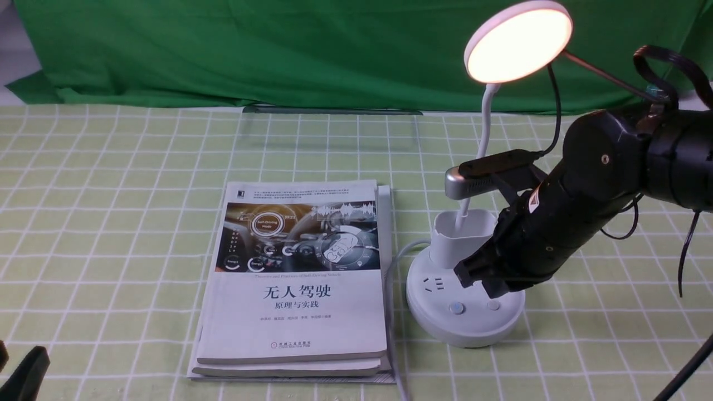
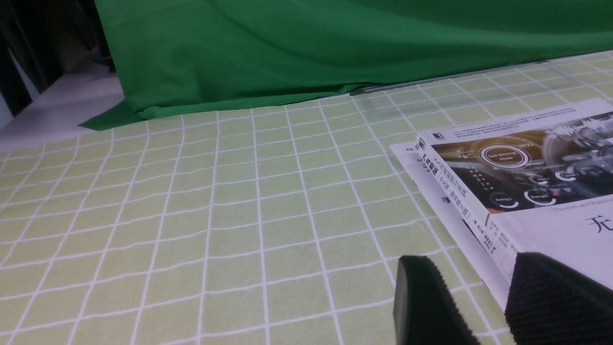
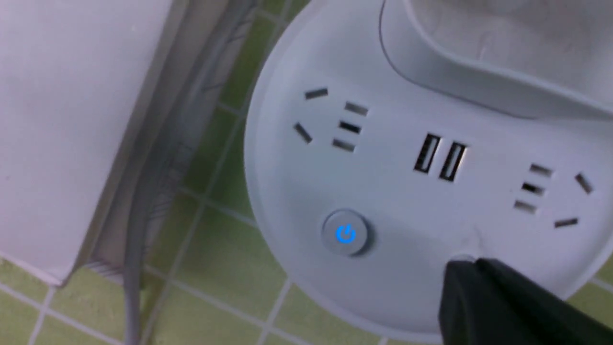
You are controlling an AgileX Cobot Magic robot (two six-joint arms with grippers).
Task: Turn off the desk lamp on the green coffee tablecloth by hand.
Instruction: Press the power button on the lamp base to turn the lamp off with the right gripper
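The white desk lamp stands on the green coffee tablecloth (image 1: 111, 223). Its disc head (image 1: 518, 42) glows warm, and its round base (image 1: 440, 328) carries sockets and two buttons. My right gripper (image 1: 487, 287) is shut and empty, slanting down over the base in front of the square cup holder (image 1: 462, 236). In the right wrist view its tip (image 3: 462, 266) covers most of the second button, beside the blue-lit power button (image 3: 346, 234). I cannot tell whether it touches. My left gripper (image 2: 471, 261) is open and empty, held well above the table at the near left (image 1: 22, 373).
A stack of books (image 1: 295, 289) lies left of the lamp, with the grey lamp cable (image 1: 390, 312) running between them toward the front edge. A plain dark green backdrop (image 1: 278, 50) hangs behind the table. The books' edge shows beside my left fingers (image 2: 479, 230).
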